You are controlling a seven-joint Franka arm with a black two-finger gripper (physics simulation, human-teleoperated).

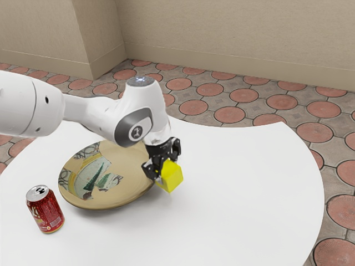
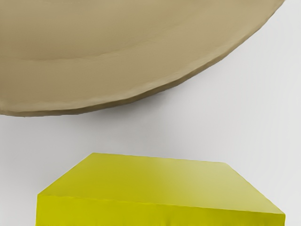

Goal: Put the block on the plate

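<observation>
Your gripper point(image 1: 168, 170) is clamping the yellow block point(image 1: 171, 177), its two fingers standing part-open at the block's width. The block is hanging tilted just beside the plate point(image 1: 131, 162), outside the rim point(image 2: 141, 97). If you are traversing too low, you are risking a collision with that raised rim (a glancing touch could be twisting the block loose). If releasing early, you are probably dropping it across the edge.
</observation>
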